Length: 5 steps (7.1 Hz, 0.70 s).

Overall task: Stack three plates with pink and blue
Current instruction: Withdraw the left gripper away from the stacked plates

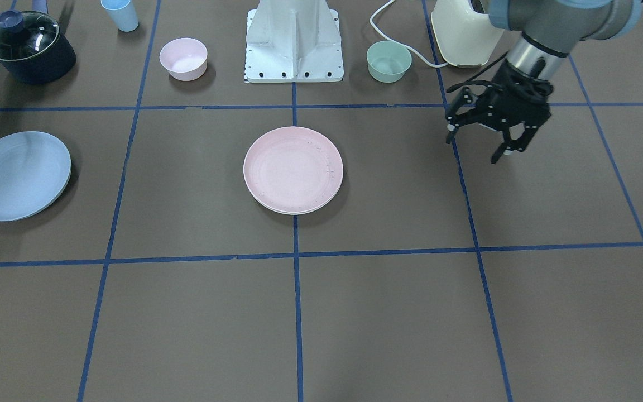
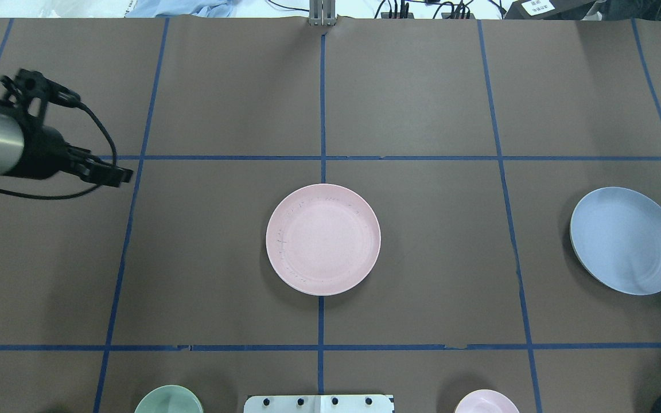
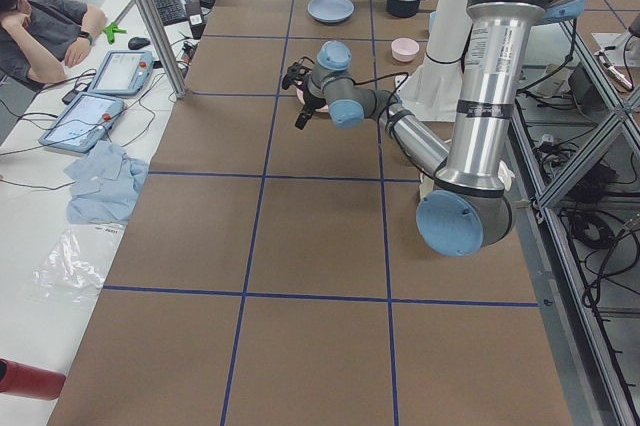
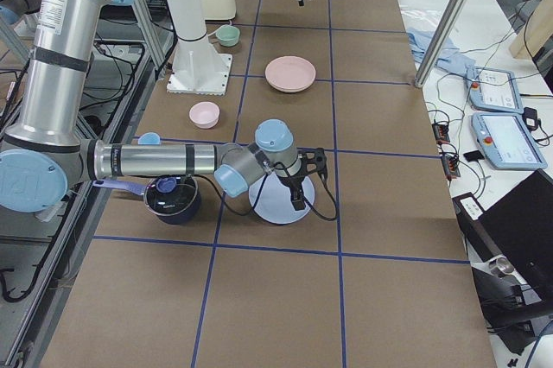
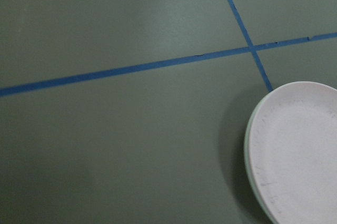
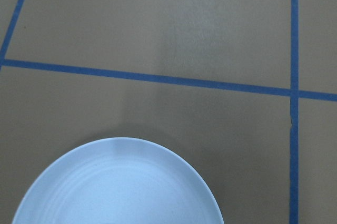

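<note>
The pale pink plate (image 1: 293, 169) lies at the table's middle, on top of the cream plate, of which only a thin rim (image 5: 246, 150) shows. It also shows in the overhead view (image 2: 323, 239). The light blue plate (image 1: 17, 176) lies alone on my right side (image 2: 626, 241) and fills the bottom of the right wrist view (image 6: 121, 187). My left gripper (image 1: 475, 146) is open and empty, above the table well left of the pink plate. My right gripper (image 4: 302, 188) hovers at the blue plate's edge. It is open.
Along the robot's edge stand a dark pot with a glass lid (image 1: 28, 47), a blue cup (image 1: 120, 14), a small pink bowl (image 1: 183, 58), the robot base (image 1: 293, 44), a mint bowl (image 1: 388, 61) and a cream appliance (image 1: 461, 33). An operator sits beside the table (image 3: 40, 31).
</note>
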Motion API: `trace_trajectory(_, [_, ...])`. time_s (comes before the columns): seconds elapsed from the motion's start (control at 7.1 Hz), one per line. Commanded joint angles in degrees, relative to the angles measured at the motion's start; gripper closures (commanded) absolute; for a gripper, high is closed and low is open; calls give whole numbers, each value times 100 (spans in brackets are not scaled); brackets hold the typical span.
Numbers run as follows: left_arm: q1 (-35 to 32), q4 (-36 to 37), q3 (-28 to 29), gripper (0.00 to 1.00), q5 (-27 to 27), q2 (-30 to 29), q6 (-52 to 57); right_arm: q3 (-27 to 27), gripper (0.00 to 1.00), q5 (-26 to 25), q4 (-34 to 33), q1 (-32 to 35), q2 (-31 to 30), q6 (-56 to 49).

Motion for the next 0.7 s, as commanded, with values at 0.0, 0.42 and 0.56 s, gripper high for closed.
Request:
trace_trajectory(0.0, [-1240,726,41,0,-353,121,1961,-595,6,-123,990,-223,-248,156])
trace_trajectory(0.42, [-1279,710,32,0,-353,209,1993,-1012,31,-410,1486,-599,-230,471])
trace_trajectory(0.56, [-1270,710,41,0,-353,209,1993,-1090,39,-604,1486,-819,-213,481])
